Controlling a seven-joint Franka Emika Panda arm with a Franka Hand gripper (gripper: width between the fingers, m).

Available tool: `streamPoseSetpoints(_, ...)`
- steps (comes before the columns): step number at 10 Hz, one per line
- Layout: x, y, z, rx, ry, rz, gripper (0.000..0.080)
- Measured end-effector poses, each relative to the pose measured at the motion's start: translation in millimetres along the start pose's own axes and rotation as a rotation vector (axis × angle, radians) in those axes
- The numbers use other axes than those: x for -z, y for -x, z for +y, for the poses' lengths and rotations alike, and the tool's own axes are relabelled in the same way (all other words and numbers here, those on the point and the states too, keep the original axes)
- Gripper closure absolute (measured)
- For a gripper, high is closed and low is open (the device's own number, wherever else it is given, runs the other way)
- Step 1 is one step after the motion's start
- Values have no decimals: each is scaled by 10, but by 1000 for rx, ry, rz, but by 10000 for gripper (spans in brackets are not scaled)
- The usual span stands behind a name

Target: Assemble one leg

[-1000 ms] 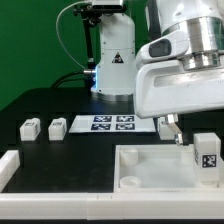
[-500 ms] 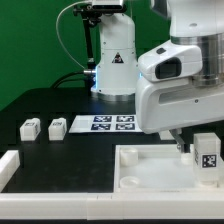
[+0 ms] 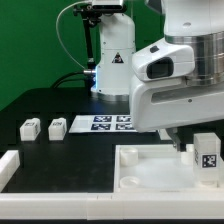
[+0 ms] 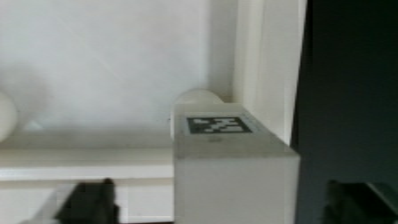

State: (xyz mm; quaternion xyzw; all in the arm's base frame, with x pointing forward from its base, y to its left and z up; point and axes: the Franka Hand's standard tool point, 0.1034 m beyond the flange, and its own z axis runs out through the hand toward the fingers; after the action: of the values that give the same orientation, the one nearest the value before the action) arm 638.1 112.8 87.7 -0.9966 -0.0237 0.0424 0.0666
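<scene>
One leg (image 3: pixel 207 156), a small white block with a square tag, stands at the right end of the large white tray (image 3: pixel 150 166). In the wrist view this leg (image 4: pixel 231 160) stands between my two dark fingers (image 4: pixel 89 202), tag on its upright side, with a gap on each side. My gripper (image 4: pixel 222 208) is open around it and not touching it. In the exterior view my gripper (image 3: pixel 186 147) hangs low just beside the leg, mostly hidden by the arm. Two more legs (image 3: pixel 29 128) (image 3: pixel 57 128) lie on the black table at the exterior view's left.
The marker board (image 3: pixel 110 123) lies flat behind the tray, in front of the robot base (image 3: pixel 113 60). Another white rimmed part (image 3: pixel 8 166) sits at the exterior view's lower left. The tray's raised rim runs close beside the leg.
The arm has turned the gripper but kept it in nearly the same place. The leg and the other parts have not moved.
</scene>
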Motion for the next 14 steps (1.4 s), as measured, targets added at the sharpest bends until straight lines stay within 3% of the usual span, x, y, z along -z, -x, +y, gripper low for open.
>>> streamPoseSetpoints(1, 0, 0, -1, -11, -1, 0, 276)
streamPoseSetpoints(2, -1, 0, -5, -123, -1, 0, 477)
streamPoseSetpoints(3, 0, 0, -5, -242, -1, 0, 509)
streamPoseSetpoints(5, -1, -4, -13, -427, -3, 2, 509)
streamPoseSetpoints(7, -11, -28, -15, -846, -15, 25, 509)
streamPoseSetpoints(10, -17, -38, 6, -1368, -79, 74, 508)
streamPoseSetpoints(11, -17, -29, 5, -1481, -98, 90, 508)
streamPoseSetpoints(12, -16, -24, -17, -1567, -102, 93, 508)
streamPoseSetpoints(13, -21, -23, -18, -1574, -101, 93, 432)
streamPoseSetpoints(14, -29, -20, -18, -1542, -98, 93, 432)
